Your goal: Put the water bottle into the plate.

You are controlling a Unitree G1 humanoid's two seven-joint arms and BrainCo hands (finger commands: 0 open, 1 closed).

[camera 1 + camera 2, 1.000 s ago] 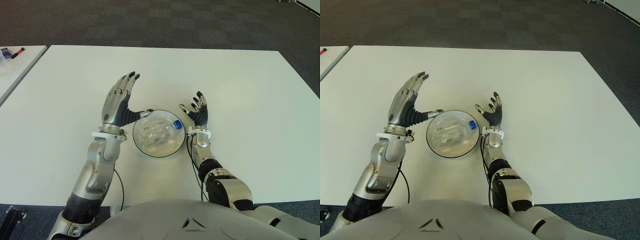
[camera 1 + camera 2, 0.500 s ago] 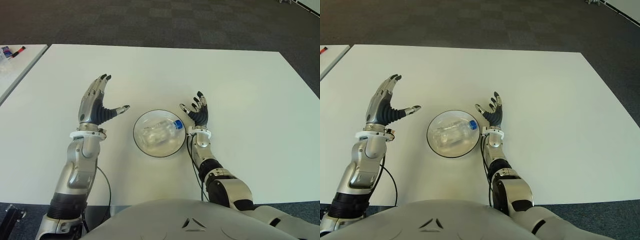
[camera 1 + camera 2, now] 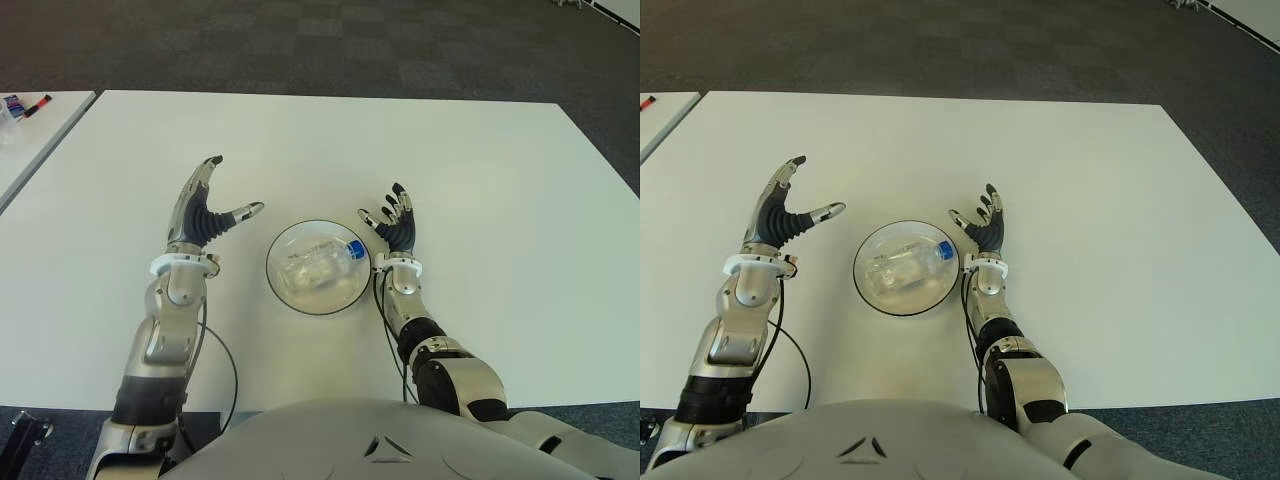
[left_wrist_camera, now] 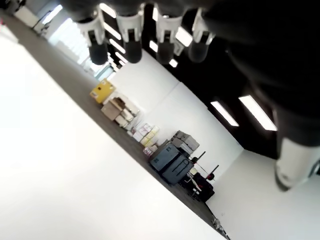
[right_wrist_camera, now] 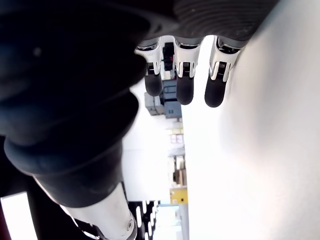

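A wide white table [image 3: 480, 160] is stretching bare on every side of the plate [image 3: 290, 293]. My left hand [image 3: 198, 218] is hovering left of the plate, apart from its rim, fingers spread wide and holding nothing. My right hand [image 3: 394, 227] is sitting just right of the plate, fingers fanned, empty. The water bottle [image 3: 322, 263] is lying on its side inside the plate.

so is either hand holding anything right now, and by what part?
Nothing is held. The left hand and right hand are both open and empty, on either side of the plate. The water bottle lies in the plate.
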